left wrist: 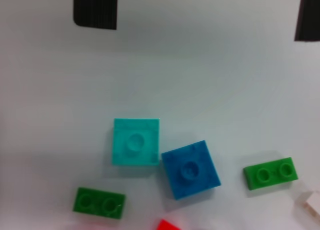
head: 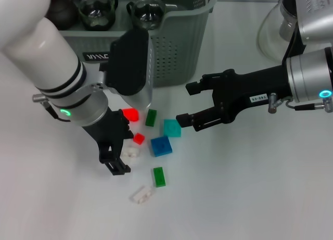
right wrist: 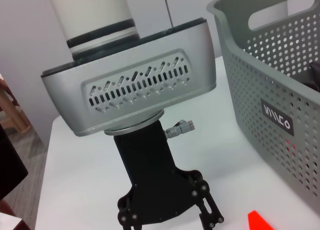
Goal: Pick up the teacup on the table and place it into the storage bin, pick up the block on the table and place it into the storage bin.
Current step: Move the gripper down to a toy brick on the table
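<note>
below the storage bin point(head: 179, 47), the left gripper point(head: 115, 158) hangs spread and empty over a white block point(head: 130, 152), while the right gripper point(head: 188, 103), also agape, hovers beside the teal block point(head: 171, 128).

Each arm has white cylindrical links with black bands, a silver wrist segment bearing a green indicator ring, and black gripper hardware. The left gripper point(head: 115, 158) mount carries a silver slotted housing. The right gripper point(head: 186, 103) body shows a small white label.

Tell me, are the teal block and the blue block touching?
Touching. In the left wrist view, a corner of the blue block meets the edge of the teal block, with no white table between them there.
</note>
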Robot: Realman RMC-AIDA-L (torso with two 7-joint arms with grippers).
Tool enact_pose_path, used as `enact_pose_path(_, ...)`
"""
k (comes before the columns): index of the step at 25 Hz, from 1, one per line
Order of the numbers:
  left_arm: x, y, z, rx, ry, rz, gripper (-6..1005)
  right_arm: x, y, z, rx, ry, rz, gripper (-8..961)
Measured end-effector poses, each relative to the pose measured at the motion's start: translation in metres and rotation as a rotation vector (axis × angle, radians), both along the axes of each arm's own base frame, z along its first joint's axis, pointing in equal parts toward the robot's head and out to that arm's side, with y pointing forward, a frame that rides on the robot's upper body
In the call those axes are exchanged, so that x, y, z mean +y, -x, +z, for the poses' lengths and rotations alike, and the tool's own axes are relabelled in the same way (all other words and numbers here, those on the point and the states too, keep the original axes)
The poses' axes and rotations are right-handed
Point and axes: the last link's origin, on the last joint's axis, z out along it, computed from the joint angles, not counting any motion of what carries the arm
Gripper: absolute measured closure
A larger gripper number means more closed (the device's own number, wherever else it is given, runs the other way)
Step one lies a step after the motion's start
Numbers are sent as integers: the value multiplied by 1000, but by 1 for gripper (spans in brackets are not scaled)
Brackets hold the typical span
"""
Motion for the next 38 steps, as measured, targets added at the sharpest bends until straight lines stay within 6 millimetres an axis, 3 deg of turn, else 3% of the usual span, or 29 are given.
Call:
enact_pose_path(12, 0, -3, -5, 14, 17, -4, 224, 0, -7, -4, -4, -4, 8, 8)
enact_pose_path(17, 2, -2, -5, 16, 9, 10, 409, 1, -11, -5, -7, -25, 9, 8)
enact_pose_path(38, 4, 0, -10, 14, 1, 6, 498, 0, -14, -7, -9, -27, 15, 8)
